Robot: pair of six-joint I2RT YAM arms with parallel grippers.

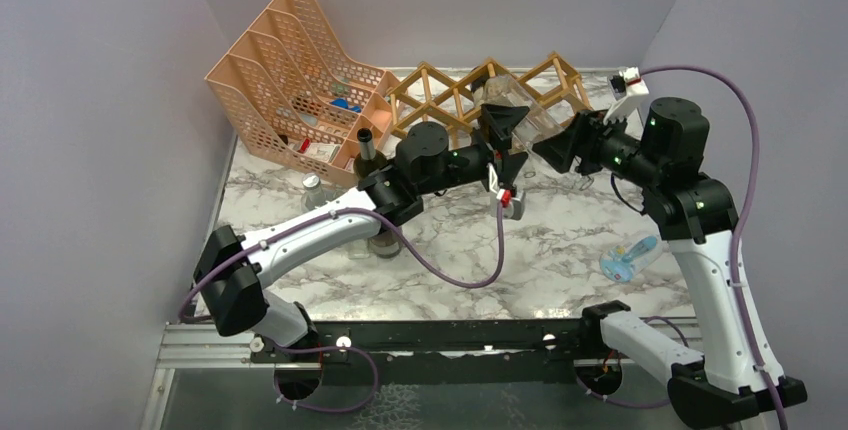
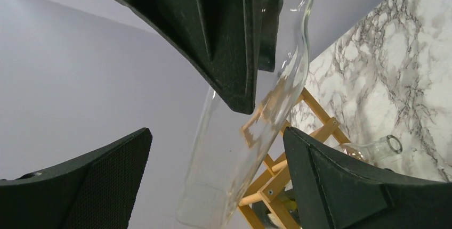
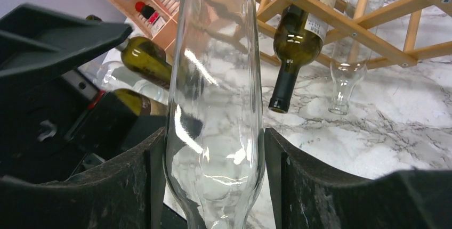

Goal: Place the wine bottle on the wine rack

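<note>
Right gripper (image 3: 213, 152): clamps clear wine bottle (image 3: 216, 80) near shoulder, fingers tight on both sides of glass. Left gripper (image 2: 217, 138): spread wide, straddles same bottle's body, contact unclear. Bottle up in air between both grippers, base pointing toward wine rack (image 1: 440, 100), just over rack's front middle, not seated in any cell. Lying in rack cells, necks out: green bottle (image 3: 304, 32), second clear bottle (image 3: 344, 77). Left of rack: peach file organizer (image 1: 285, 80), dark upright bottle (image 1: 367, 155) just in front, on marble table (image 1: 560, 250).
</note>
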